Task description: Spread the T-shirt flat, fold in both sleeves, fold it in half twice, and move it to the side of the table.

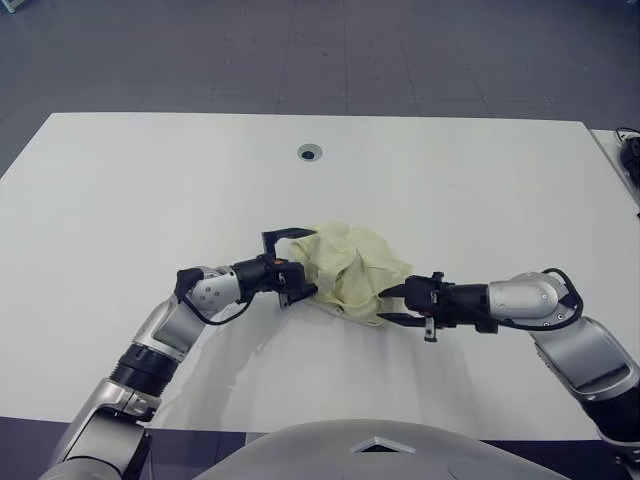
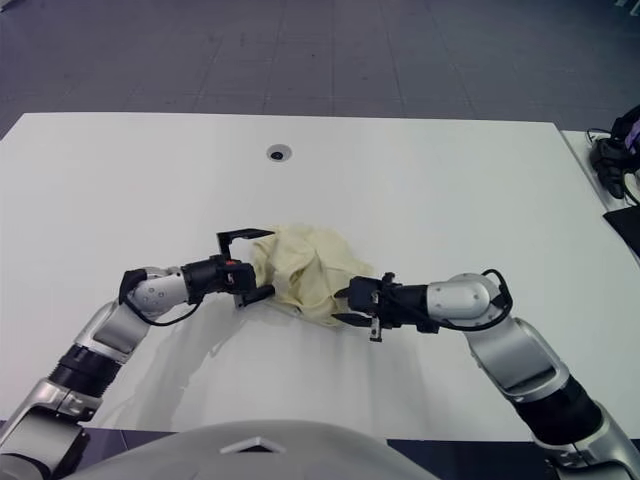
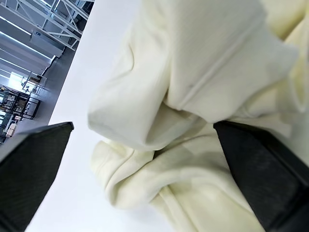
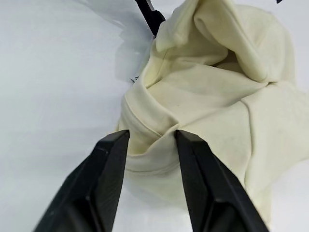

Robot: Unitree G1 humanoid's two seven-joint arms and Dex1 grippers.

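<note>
Right claw (image 4: 150, 137) gapes at a fold of the crumpled T-shirt (image 4: 212, 92); white table (image 4: 48, 72) beneath.

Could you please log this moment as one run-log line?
T-shirt: crumpled heap | left gripper: open, straddling its edge | right gripper: open at its hem | folds: none

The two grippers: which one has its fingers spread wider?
The left gripper: its fingers stand far apart at the crumpled T-shirt, while the right gripper shows a much narrower gap.

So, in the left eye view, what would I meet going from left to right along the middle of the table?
First the left hand, open, then the crumpled T-shirt, then the right hand, open.
</note>
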